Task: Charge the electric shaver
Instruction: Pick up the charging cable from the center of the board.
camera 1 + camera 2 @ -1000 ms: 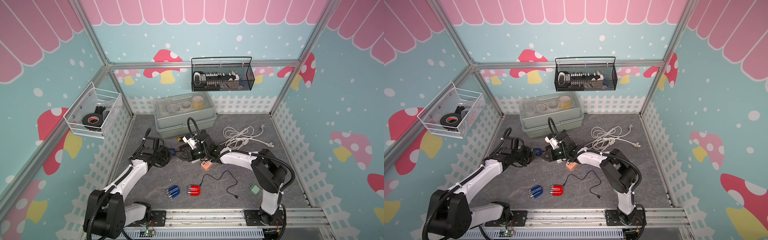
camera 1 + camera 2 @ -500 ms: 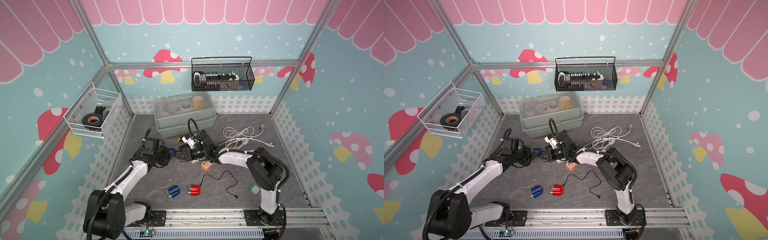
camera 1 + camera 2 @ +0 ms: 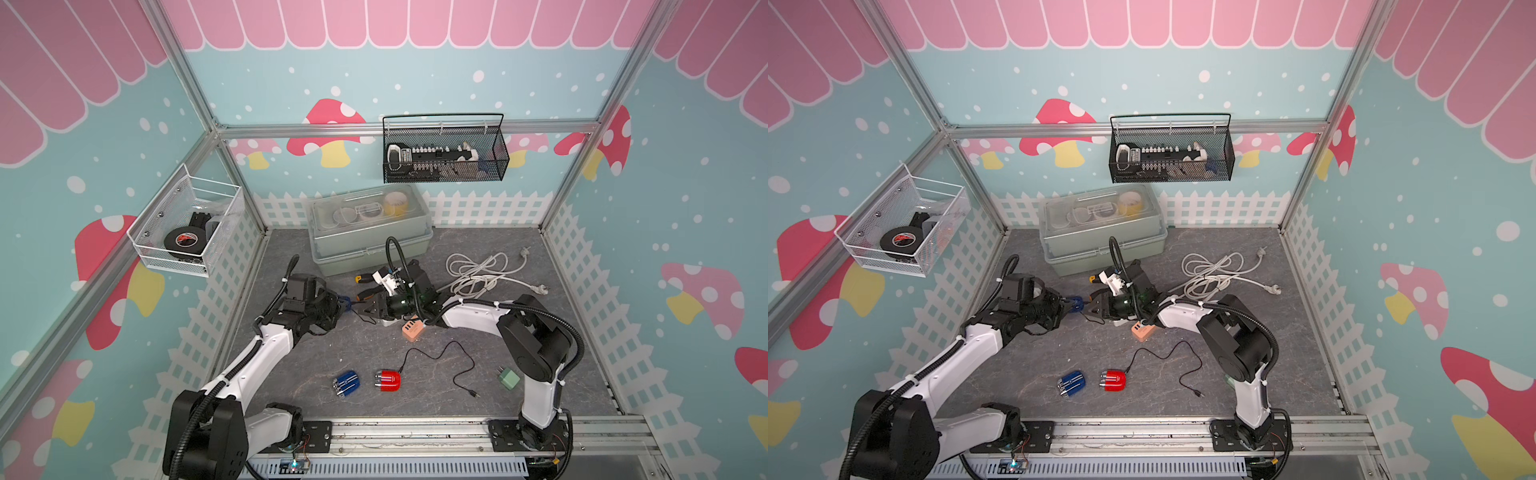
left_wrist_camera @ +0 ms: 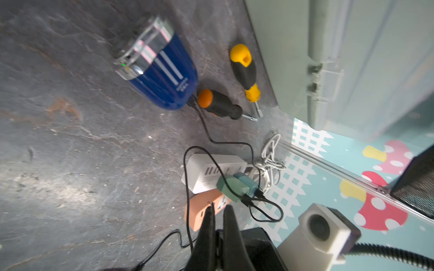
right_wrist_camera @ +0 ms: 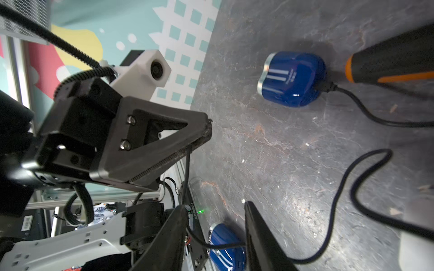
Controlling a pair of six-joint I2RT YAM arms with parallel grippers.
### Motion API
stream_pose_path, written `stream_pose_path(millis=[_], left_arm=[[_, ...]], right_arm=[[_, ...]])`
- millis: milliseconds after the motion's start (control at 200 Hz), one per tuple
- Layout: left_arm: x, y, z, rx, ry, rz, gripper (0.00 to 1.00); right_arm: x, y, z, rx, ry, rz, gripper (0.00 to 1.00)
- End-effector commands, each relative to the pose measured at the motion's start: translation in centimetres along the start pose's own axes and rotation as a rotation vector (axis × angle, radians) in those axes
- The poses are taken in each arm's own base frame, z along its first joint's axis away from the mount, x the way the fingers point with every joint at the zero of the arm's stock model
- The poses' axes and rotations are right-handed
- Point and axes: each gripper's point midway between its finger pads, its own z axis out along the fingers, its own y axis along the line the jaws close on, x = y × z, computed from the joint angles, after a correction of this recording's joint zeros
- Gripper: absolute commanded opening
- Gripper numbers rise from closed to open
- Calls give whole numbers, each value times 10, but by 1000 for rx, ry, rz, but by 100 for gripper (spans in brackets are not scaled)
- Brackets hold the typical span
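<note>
Currently the blue electric shaver (image 3: 343,300) lies flat on the grey mat (image 3: 316,357), just left of centre in both top views, right between the two gripper tips. The black charging cable (image 5: 366,112) is plugged into its end, and the left wrist view shows a green light lit near its head. That cable runs back toward the green and teal adapters (image 4: 234,185) seated on the white power strip (image 4: 206,169). An orange USB block (image 3: 412,331) sits just beside the strip.

Left gripper (image 5: 206,132): fingers clenched together, off the shaver, hovering just beside it. A thin black lead (image 5: 187,178) hangs from its tip in the right wrist view; I can't tell if it's actually pinched.

Right gripper (image 5: 215,205): fingers apart, released, nothing clamped. The lead crosses the gap between them unsqueezed.

The orange-and-black screwdriver (image 4: 218,104) lies right at the shaver's plug end. The yellow-and-black screwdriver (image 4: 244,70) is just beyond it, close by the grey-green toolbox (image 3: 353,249).

Lower centre of the top views: a second blue shaver (image 3: 347,384) and a red shaver (image 3: 387,380) side by side, the red one with its own loose black cable (image 3: 449,361). A green plug adapter (image 3: 509,379) sits alone at lower right, and a coiled white cord (image 3: 478,270) at the mat's upper right.
</note>
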Motion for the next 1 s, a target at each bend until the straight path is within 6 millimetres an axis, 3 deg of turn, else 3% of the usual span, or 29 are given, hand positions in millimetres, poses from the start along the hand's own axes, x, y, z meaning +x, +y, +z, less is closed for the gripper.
stream_pose_path(millis=[0, 240, 390, 505, 595, 996], left_arm=[[4, -41, -14, 149, -12, 42, 0], [12, -97, -32, 360, 11, 81, 0], [18, -117, -32, 435, 29, 59, 0], [23, -131, -29, 473, 39, 63, 0], [26, -140, -26, 493, 46, 64, 0], [36, -151, -16, 512, 67, 74, 0]], right_arm=[[-32, 55, -20, -122, -97, 24, 47], [-58, 80, -48, -183, -128, 93, 54], [-70, 83, -63, -192, -128, 134, 54], [-72, 92, -63, -226, -104, 179, 52], [-75, 101, -66, -249, -110, 195, 50], [-80, 96, -74, -256, -144, 264, 30]])
